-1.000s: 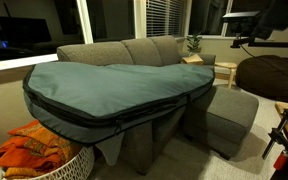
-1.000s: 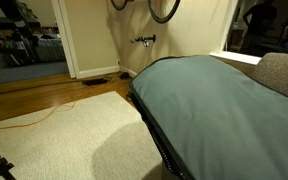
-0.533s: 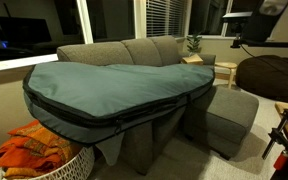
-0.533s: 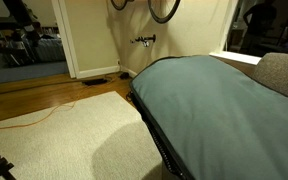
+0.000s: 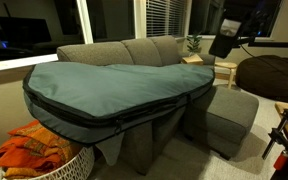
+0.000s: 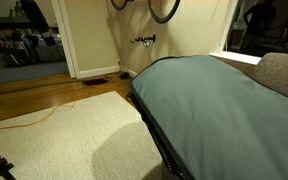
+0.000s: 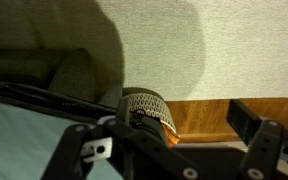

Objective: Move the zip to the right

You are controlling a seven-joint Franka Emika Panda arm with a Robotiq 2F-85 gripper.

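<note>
Up in the top right corner of an exterior view, your gripper (image 5: pixel 227 42) hangs in the air, well apart from the bag (image 5: pixel 114 85). The wrist view shows its two fingers (image 7: pixel 84 155) spread wide with nothing between them, so the claw is released.

The big teal bag is sprawled flat across the gray couch (image 5: pixel 134 50), overhanging the front edge of the seat. The zip (image 5: pixel 114 121) is the dark line running along the bag's front edge. I honestly can't pick out the slider anywhere, it's too small and dark. In an exterior view the zip (image 6: pixel 156 135) runs down the bag's side next to the pale rug (image 6: pixel 54 135).

From the wrist you get the zip as a dark band at the left with teal fabric below it, and the woven basket (image 7: pixel 149 105) right in the middle. In an exterior view that basket (image 5: pixel 44 160), stuffed with orange cloth, sits on the floor just under the bag's overhanging corner. A gray ottoman (image 5: pixel 229 115) sits just beside the couch's end.
</note>
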